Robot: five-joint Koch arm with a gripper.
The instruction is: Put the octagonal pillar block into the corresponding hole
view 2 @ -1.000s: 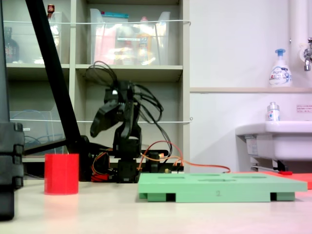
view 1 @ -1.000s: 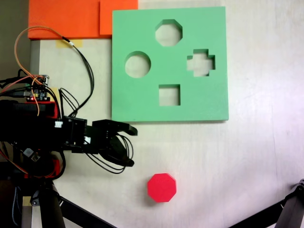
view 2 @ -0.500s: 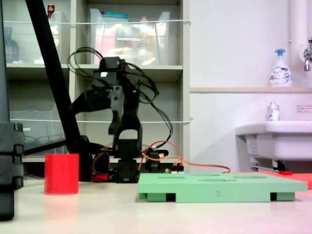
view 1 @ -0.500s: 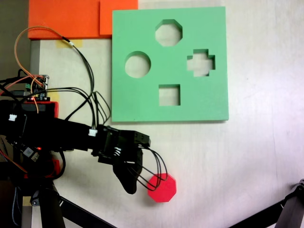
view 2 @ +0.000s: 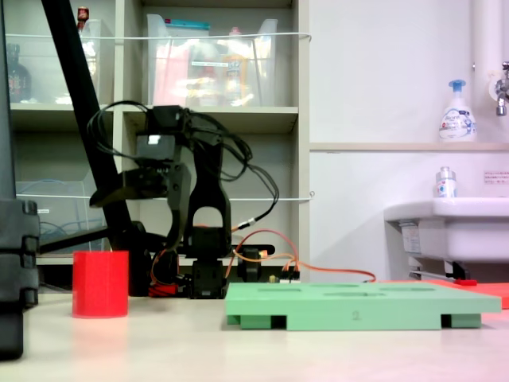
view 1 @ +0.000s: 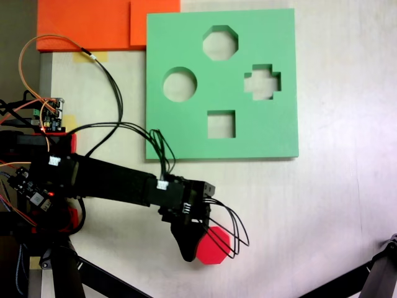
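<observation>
While arm is reaching across table, gripper (view 1: 187,248) is hanging above left edge of octagonal pillar block (view 1: 214,247); jaws are open. Block is standing on table (view 1: 335,205), well apart from octagonal hole (view 1: 220,43) in green board (view 1: 273,130).

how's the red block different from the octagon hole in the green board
The octagonal pillar block is solid bright red foam, off the green foam board, partly under the gripper. The corresponding hole is an empty cutout near the board's far edge. Both are eight-sided and look similar in width.
</observation>
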